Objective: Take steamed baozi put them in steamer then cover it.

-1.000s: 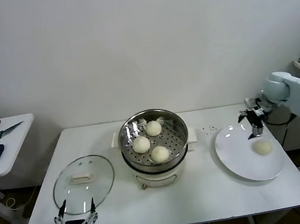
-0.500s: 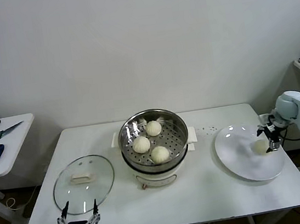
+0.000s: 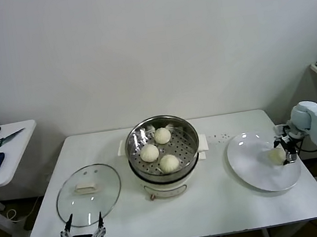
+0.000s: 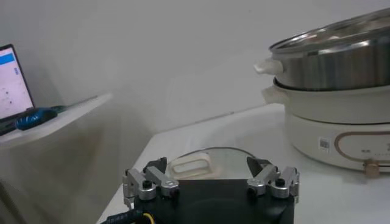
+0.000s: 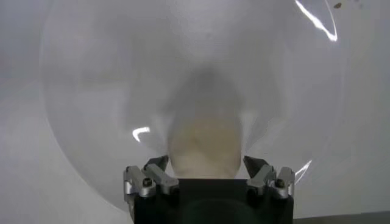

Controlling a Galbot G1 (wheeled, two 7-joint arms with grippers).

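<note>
Cream-white baozi [image 3: 277, 155] | smooth, domed | between right gripper [image 3: 286, 149] fingers

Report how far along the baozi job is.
Done: three baozi sit in the steamer. In hand: the right gripper straddles the last baozi on the plate, not lifted. Left: place it, then fit the cover, lying by the idle left gripper.

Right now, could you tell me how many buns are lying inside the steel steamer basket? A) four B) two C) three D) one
C: three buns lie on the holed floor of the steamer, while the fourth bun is on the white plate at the right pincer.
</note>
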